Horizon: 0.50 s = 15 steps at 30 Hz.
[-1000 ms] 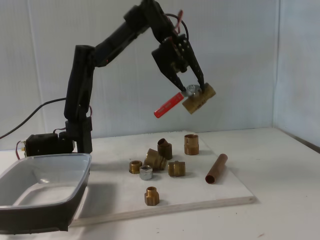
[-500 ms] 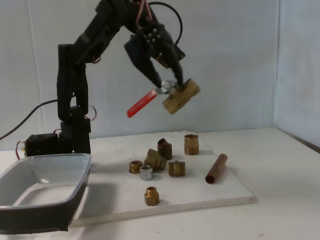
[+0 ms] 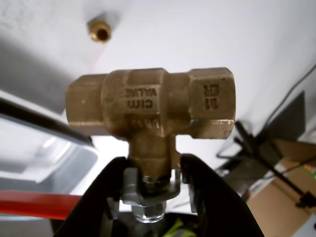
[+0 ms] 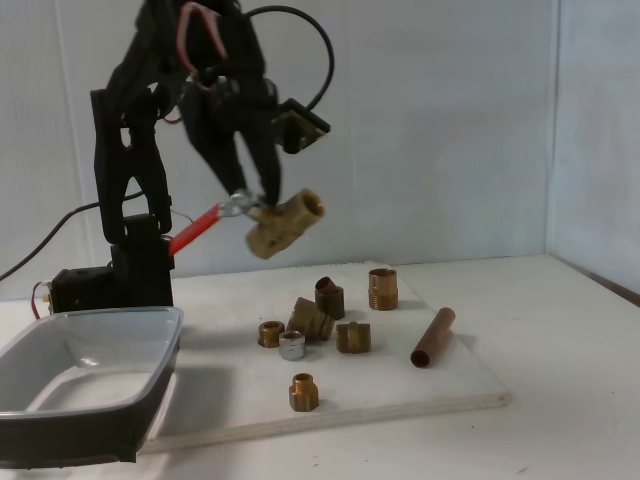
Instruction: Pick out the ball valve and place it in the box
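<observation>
The fingers (image 4: 252,203) are clamped on the ball valve (image 4: 284,224) at its stem, just under the brass body, as the wrist view shows: the fingers (image 3: 150,185) pinch the neck while the red lever sticks out sideways. The valve hangs in the air, above and to the right of the box (image 4: 90,385), which sits on the counter (image 4: 560,420) at the near left.

To finish the carry well, I would swing on leftward until the whole valve, lever included, is over the box's hollow, then lower it close to the floor of the box before letting go (a heavy brass piece dropped from height could bounce out).

Compared with half a second ago, the valve is nearer the box, and the arm has folded back toward its base.
</observation>
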Tool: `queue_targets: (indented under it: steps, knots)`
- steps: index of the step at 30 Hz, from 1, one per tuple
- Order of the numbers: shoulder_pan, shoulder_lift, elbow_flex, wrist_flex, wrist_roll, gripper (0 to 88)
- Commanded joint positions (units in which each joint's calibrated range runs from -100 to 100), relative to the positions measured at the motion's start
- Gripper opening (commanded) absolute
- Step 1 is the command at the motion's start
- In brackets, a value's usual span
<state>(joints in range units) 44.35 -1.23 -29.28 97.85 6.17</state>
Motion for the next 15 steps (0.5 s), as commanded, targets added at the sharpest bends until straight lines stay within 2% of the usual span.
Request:
queue_targets:
  steps: [1,15]
  knots:
    - [3.62,-4.92,-1.05,-1.72,0.09,0.8]
    - [12.85,-5.0,-1.05,-1.04,0.09,0.8]
